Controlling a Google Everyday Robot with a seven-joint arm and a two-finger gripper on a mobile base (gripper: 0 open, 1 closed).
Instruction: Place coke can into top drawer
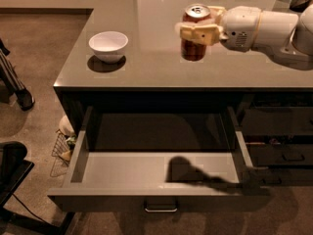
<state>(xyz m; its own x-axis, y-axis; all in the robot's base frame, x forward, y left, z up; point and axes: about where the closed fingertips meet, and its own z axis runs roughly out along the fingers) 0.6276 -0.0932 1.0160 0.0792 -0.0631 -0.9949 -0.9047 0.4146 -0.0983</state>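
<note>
The coke can, red-brown with a silver top, is held upright above the grey counter, right of centre. My gripper reaches in from the right and is shut on the can, its cream fingers wrapped around its upper half. The top drawer is pulled open below the counter's front edge, with a silver bar handle on its front panel. Its inside is bare. The can and arm cast a shadow on the drawer floor at the right.
A white bowl sits on the counter's left part. Darker drawers with dark handles are at the right. A wire basket stands on the floor at the left, with a black chair part at the bottom left.
</note>
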